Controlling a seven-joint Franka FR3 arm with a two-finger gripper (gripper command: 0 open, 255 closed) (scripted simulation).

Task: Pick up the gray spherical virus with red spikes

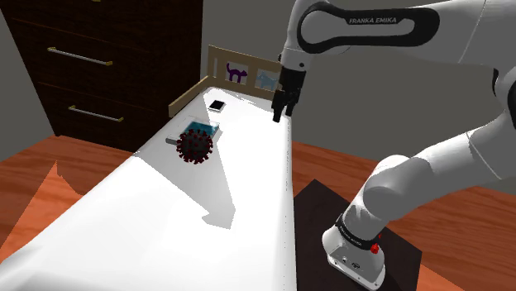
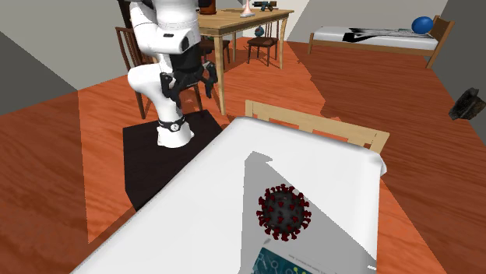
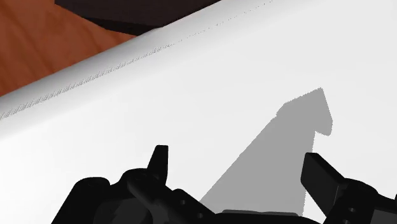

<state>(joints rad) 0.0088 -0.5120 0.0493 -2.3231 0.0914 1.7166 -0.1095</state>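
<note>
Virus (image 1: 194, 146), one: a dark grey ball studded all round with short red spikes, resting on the white bed (image 1: 248, 248) about midway across its width and touching or just beside a teal box (image 1: 201, 128) on its far side. Hand (image 1: 279, 114), one, all black: it hangs above the bed's edge on the side of the stand (image 1: 327, 207), pointing downward, with its fingers (image 3: 159, 162) standing wide apart and nothing between them but bare sheet and a grey shadow. Governing relation: the virus lies well apart from the hand, lower and toward the shoulder view's left; in the second exterior view it lies toward the lower right of the hand, nearer that camera. By judgement, the coming move is a reach across the bed away from the stand, then a descent. Long axis: none, the body being round, so no approach angle is favoured; the spikes mean the fingers would likely meet points before they meet the body. Arms: one only, so no choice of nearer side. Obscured or uncertain: the contact patch under the virus is hidden; whether virus and teal box truly touch cannot be told; the box is cut off by the second exterior view's bottom edge; a small black-and-white item (image 1: 217, 105) near the wooden end board (image 1: 248, 74) is too small to identify.
</note>
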